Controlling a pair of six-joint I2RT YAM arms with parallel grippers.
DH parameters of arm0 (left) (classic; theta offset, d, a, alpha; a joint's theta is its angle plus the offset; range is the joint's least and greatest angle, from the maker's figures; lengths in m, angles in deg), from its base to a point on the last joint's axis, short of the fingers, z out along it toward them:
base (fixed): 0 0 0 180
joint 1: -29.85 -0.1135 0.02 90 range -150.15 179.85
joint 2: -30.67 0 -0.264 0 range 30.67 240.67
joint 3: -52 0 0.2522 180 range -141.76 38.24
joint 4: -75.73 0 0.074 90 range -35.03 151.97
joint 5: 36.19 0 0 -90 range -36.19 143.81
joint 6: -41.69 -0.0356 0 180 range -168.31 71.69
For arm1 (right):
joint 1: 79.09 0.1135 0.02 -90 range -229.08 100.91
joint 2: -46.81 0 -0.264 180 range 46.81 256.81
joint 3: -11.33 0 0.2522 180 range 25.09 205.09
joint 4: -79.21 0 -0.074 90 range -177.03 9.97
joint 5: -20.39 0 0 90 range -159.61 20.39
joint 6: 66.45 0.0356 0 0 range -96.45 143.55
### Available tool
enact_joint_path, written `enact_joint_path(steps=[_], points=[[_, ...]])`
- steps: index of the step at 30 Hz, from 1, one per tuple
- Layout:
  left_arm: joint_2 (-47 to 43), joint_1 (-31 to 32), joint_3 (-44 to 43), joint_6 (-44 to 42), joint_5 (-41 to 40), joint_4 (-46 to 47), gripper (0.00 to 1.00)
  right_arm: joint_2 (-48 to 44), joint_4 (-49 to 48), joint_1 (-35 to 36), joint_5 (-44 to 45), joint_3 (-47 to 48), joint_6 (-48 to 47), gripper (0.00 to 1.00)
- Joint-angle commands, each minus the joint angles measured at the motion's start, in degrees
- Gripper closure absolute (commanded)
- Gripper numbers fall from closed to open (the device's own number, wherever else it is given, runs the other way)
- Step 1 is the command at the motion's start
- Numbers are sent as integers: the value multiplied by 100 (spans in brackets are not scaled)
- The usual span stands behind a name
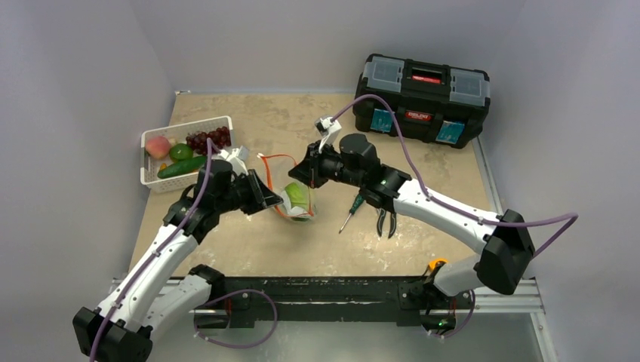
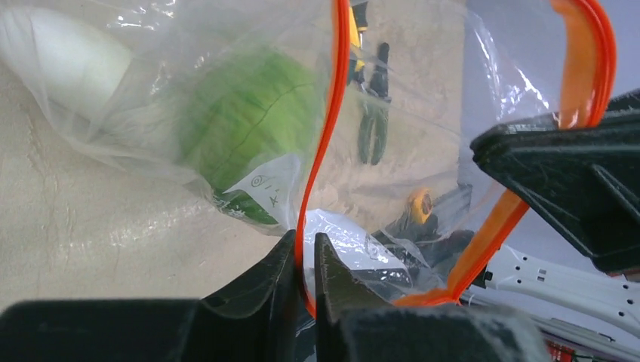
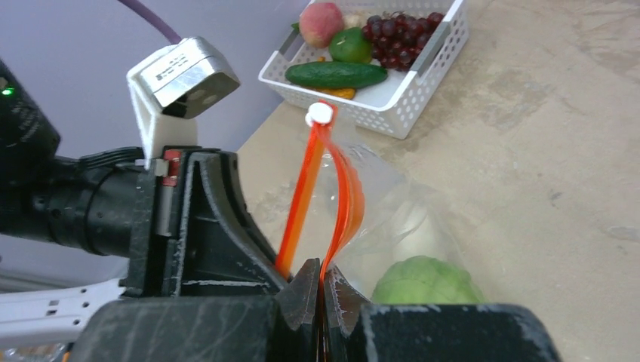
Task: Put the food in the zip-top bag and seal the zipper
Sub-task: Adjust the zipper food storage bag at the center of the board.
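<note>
The clear zip-top bag point(image 1: 300, 202) lies mid-table with the leafy green cabbage point(image 1: 297, 196) inside it. Its orange-red zipper point(image 1: 278, 157) loops open toward the back. My left gripper point(image 1: 276, 204) is shut on one lip of the zipper point(image 2: 324, 151). My right gripper point(image 1: 305, 173) is shut on the other lip point(image 3: 343, 204), away from the white slider point(image 3: 320, 113). The cabbage shows through the plastic in both wrist views point(image 2: 249, 113) point(image 3: 426, 283). The peach point(image 1: 157, 145), green fruit point(image 1: 180, 151), cucumber point(image 1: 181, 167) and grapes point(image 1: 209, 138) lie in the basket.
The white slotted basket point(image 1: 149, 179) stands at the back left, close to my left arm. A screwdriver point(image 1: 349, 211) and pliers point(image 1: 386, 221) lie under my right arm. A black toolbox point(image 1: 423, 94) stands at the back right.
</note>
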Motion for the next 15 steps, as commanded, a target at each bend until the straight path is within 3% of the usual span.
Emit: enact_joint_path(steps=[1, 2, 8, 15], points=[[-125, -41, -470, -7, 364, 336, 94, -428, 33, -29, 706, 12, -311, 100], [-150, -42, -609, -34, 367, 236, 100, -483, 134, -30, 916, 32, -403, 100], [-1, -177, -1226, 420, 1094, 804, 100, -864, 522, -32, 1909, 173, -1014, 100], [677, -348, -1558, 283, 1378, 774, 100, -1067, 590, -30, 2277, 49, -1127, 100]])
